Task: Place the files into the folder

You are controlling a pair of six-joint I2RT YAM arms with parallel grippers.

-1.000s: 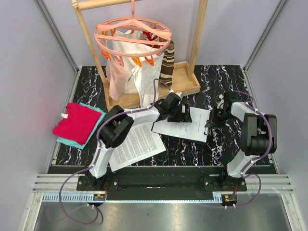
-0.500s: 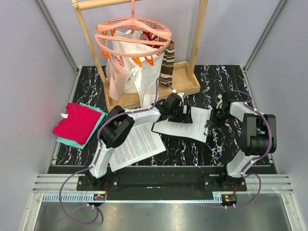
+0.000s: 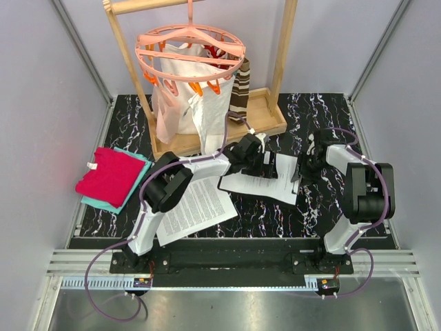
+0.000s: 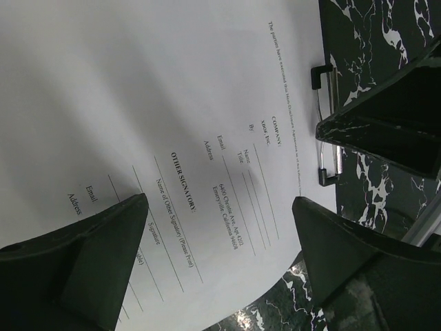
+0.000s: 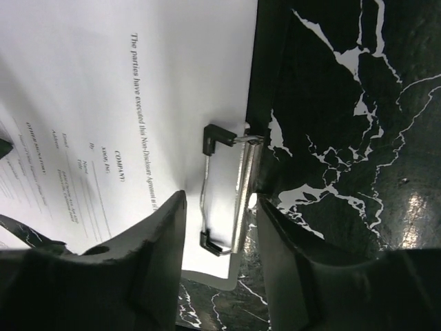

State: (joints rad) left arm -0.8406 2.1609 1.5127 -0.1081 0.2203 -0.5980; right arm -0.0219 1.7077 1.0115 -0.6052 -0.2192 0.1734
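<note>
One printed white sheet of the files (image 3: 256, 183) lies at mid-table on the folder, whose black edge (image 5: 267, 62) shows only beside the paper; its clear front cannot be made out. A metal clip (image 5: 231, 196) sits at the sheet's right edge and also shows in the left wrist view (image 4: 324, 124). My left gripper (image 3: 265, 165) is open, its fingers spread wide just above the sheet (image 4: 138, 103). My right gripper (image 3: 300, 174) is open, its fingers (image 5: 165, 234) straddling the clip. More printed sheets (image 3: 193, 210) lie loose at front left.
A wooden rack (image 3: 272, 121) stands at the back with a pink clip hanger and a white cloth bag (image 3: 182, 103). Folded red-and-teal cloths (image 3: 110, 176) lie at left. The table is black marble with white veins (image 3: 331, 110).
My right gripper has opened at the sheet's right edge. My left gripper has crept a little to the right over the sheet.
</note>
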